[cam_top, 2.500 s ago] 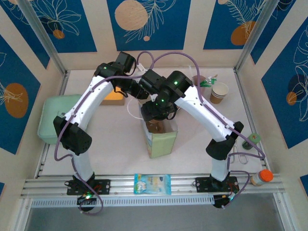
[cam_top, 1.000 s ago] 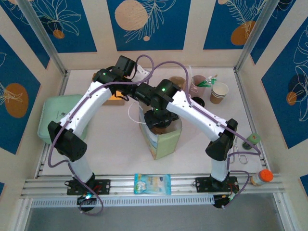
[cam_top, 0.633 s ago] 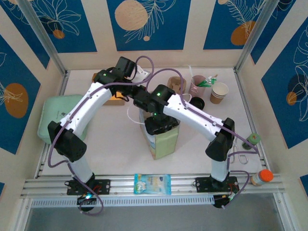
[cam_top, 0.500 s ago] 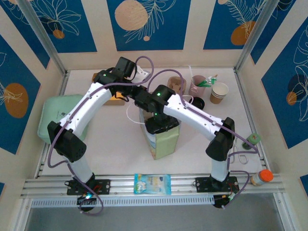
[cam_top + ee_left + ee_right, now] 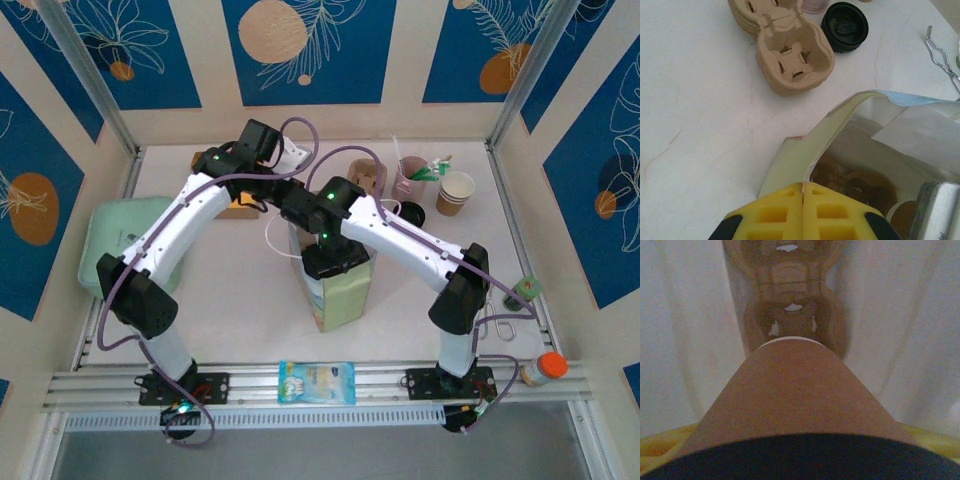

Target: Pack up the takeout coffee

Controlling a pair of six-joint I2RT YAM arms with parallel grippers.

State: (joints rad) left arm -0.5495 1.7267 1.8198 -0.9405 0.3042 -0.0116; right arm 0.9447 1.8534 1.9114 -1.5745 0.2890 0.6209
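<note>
White table [image 5: 240, 290]: green bag [image 5: 345, 297], pulp cup carrier [image 5: 790, 55], black lid [image 5: 844, 26], paper cup [image 5: 455, 192].

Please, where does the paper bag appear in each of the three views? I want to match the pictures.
Top external: the paper bag stands mid-picture, its mouth under the right arm.
Left wrist: its open rim fills the lower right, pinched by the left end effector.
Right wrist: its pale inner walls surround the takeout coffee.
Shared landmark: the black lid, right of the bag from above, top edge in left wrist.

Cardboard carrier [image 5: 790, 295] covers bag [image 5: 680, 340] floor beneath the takeout coffee [image 5: 790, 390].
</note>
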